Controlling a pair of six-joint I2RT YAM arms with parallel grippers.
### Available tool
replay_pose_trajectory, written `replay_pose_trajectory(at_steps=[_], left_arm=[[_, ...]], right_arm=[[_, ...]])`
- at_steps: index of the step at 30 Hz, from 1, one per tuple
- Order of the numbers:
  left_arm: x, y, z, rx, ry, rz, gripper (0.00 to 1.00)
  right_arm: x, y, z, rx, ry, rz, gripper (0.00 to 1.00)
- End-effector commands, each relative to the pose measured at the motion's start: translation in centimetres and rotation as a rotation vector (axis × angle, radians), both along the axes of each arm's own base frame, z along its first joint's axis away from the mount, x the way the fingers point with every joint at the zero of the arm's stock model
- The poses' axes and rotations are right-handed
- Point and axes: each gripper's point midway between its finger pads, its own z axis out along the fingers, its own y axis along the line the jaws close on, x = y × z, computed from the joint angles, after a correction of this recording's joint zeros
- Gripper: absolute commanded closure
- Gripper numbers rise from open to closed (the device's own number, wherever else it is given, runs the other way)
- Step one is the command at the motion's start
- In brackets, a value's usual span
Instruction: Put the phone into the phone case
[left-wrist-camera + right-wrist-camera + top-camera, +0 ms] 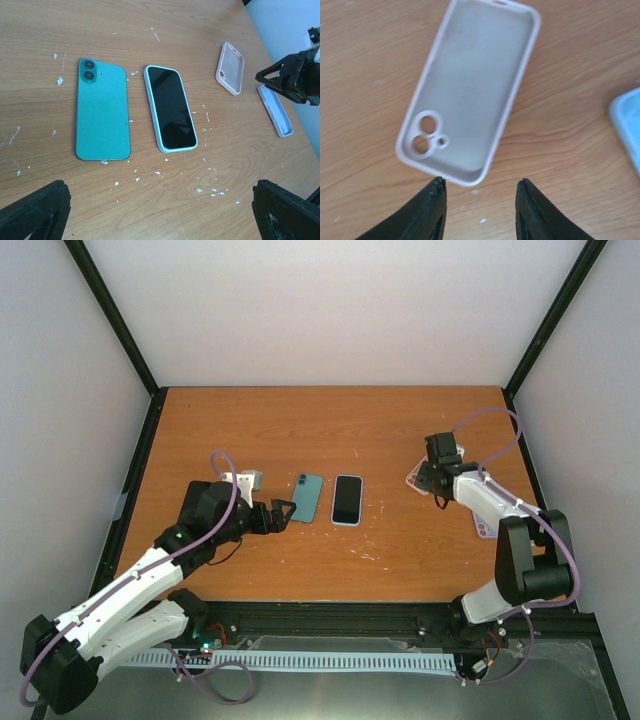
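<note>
The left end effector (160, 215) is spread wide and empty before the teal flat phone (102, 110), which lies back-up on the wooden surface (200, 30). The right wrist view shows the camera holes in the pale pink soft case (470, 85), with the right end effector (481, 184) parted and empty just off that end.

Orange-brown wood-grain bench (300, 420), dotted with small white specks (199, 190) around the middle. Closed in by pale walls (330, 310) on three sides, with black frame posts (113, 315) rising from the far corners. Bordered along the near edge by a black rail (330, 620).
</note>
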Motion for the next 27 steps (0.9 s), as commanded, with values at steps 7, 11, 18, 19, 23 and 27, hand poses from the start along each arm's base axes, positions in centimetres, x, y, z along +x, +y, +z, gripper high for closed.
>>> replay_pose_trajectory(at_steps=[7, 11, 18, 19, 23, 27], left_arm=[[-0.2, 0.1, 0.8, -0.011, -0.023, -0.009, 0.00], [-0.3, 0.0, 1.0, -0.004, -0.026, -0.021, 0.01], [0.0, -0.1, 1.2, 0.009, -0.021, -0.019, 0.01], [0.0, -0.2, 1.3, 0.003, -0.018, -0.018, 0.01], [0.1, -0.4, 1.7, -0.023, -0.008, -0.013, 0.01], [0.2, -0.7, 2.1, -0.036, -0.009, -0.015, 0.01]], right_arm=[[-1.4, -11.0, -0.6, -0.287, 0.162, -0.243, 0.64], [-1.8, -12.3, -1.7, -0.239, 0.192, -0.243, 0.60], [-1.9, -12.8, -3.5, -0.211, 0.233, -0.210, 0.52], [-1.9, -12.8, -3.7, -0.211, 0.243, -0.207, 0.51], [-2.3, -12.9, -5.1, -0.194, 0.272, -0.197, 0.47], [-2.6, -12.6, -6.3, -0.167, 0.287, -0.186, 0.46]])
